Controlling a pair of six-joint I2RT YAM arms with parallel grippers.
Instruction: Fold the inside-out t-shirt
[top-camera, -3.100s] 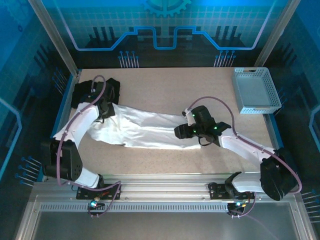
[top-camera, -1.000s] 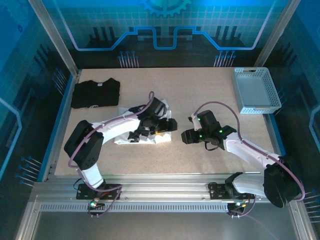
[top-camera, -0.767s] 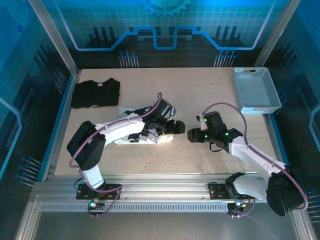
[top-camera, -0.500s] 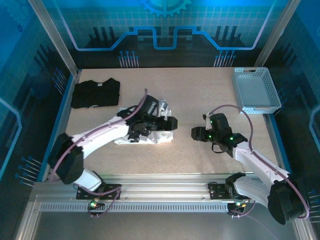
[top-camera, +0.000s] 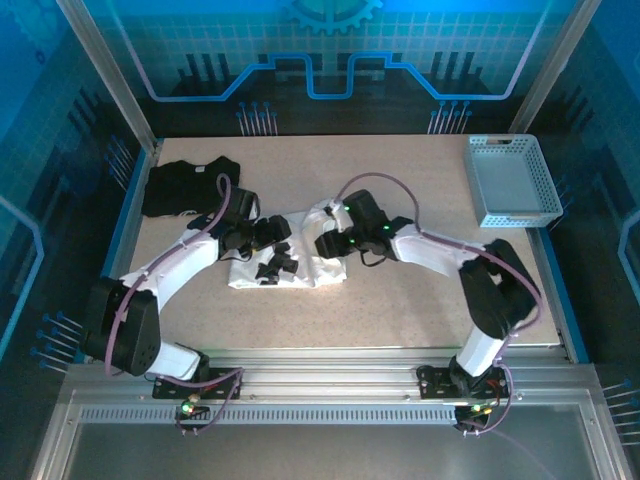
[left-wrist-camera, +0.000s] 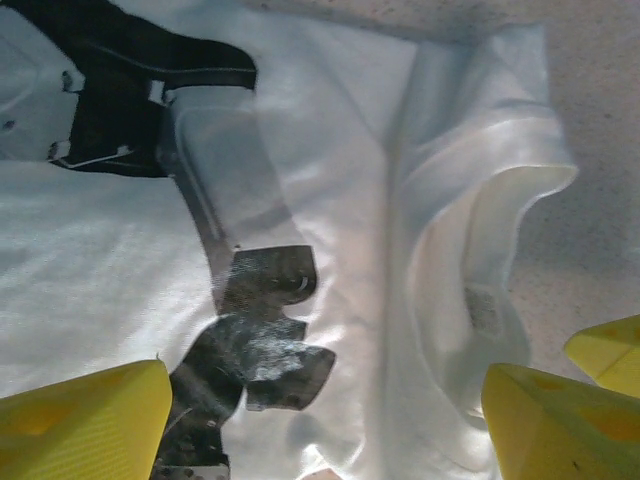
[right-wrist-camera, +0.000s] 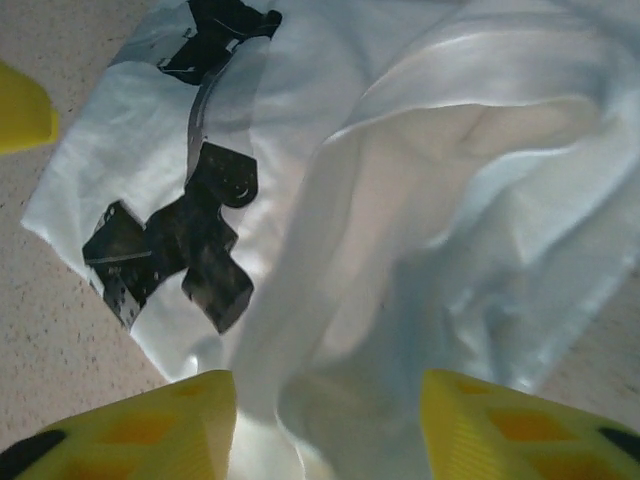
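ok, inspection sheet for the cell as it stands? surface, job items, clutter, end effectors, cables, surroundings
surface: speckled beige table, no spills seen.
job's things: white t-shirt, partly folded at centre, dark print showing through.
clutter: black t-shirt at far left; grey basket at far right, nothing seen in it.
end effectors: left end effector open above the shirt; right end effector partly open above the shirt.
cables: left cable loop and right cable loop arch over the arms, no snag seen.
surroundings: blue-lit panels; aluminium rail at near edge.
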